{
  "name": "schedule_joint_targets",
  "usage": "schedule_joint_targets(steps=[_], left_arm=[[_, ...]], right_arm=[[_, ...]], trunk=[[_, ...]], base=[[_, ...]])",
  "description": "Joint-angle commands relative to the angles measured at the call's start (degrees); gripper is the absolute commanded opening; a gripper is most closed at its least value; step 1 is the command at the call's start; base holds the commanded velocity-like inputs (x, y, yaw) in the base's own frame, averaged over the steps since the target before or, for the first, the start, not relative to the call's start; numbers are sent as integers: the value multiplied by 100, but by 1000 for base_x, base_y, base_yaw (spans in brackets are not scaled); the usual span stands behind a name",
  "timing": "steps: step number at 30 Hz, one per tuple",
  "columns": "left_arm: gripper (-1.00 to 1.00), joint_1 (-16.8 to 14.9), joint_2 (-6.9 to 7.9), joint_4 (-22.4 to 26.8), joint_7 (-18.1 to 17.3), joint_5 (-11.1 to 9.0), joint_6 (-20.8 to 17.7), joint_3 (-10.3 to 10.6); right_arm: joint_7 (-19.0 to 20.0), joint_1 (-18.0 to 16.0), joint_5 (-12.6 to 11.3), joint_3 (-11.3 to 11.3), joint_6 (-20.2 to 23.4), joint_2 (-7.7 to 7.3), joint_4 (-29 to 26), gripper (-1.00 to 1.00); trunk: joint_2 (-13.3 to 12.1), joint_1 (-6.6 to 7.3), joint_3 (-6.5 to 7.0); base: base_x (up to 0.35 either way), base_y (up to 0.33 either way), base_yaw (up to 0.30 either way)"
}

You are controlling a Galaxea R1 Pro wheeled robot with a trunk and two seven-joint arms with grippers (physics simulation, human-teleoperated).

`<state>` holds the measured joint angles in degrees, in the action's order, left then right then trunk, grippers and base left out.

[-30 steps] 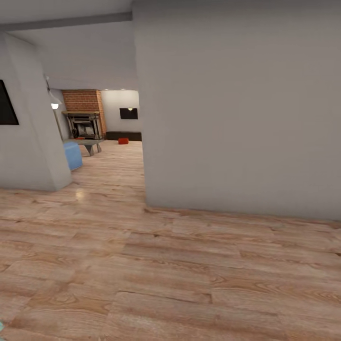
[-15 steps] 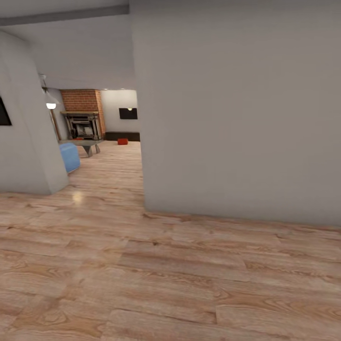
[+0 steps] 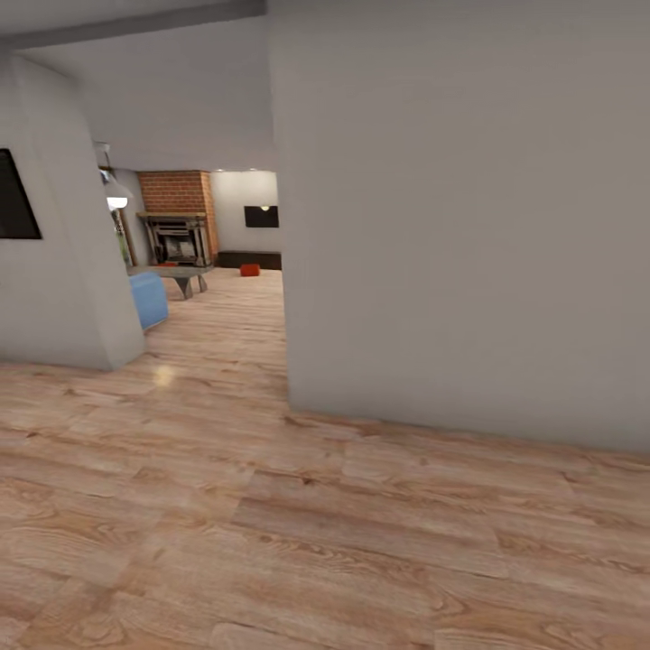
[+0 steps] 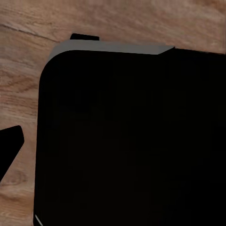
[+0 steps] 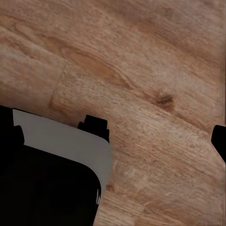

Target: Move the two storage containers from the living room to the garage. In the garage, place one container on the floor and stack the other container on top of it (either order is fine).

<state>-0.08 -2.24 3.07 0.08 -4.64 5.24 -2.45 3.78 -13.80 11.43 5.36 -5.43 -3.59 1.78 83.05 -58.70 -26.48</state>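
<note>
Storage containers showed as what seemed one small red bin [image 3: 250,269] at eleven o'clock, far off by the brick fireplace [image 3: 180,217]; the view had swung slightly, still approaching, and neither pincer's state could be told.

We find no readable text, labels, brands, numbers or signs. The dark wall panel [image 3: 16,196] beside the opening and the small dark panel [image 3: 261,216] on the far wall are blank. The wrist views give wood-plank floor [image 5: 155,70] and a black, unmarked robot body [image 4: 132,141].
</note>
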Motion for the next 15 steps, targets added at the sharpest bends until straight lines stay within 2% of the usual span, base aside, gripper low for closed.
schedule_joint_targets(steps=[1,15], left_arm=[[100,-1,-3,1,1,-45,13,-19],[100,-1,2,1,1,-45,13,-19]], right_arm=[[9,-9,-4,44,-36,-1,18,100],[2,-9,-8,44,-37,-1,15,100]], trunk=[[3,-3,-5],[3,-3,-5]], base=[[321,0,214],[321,0,219]])
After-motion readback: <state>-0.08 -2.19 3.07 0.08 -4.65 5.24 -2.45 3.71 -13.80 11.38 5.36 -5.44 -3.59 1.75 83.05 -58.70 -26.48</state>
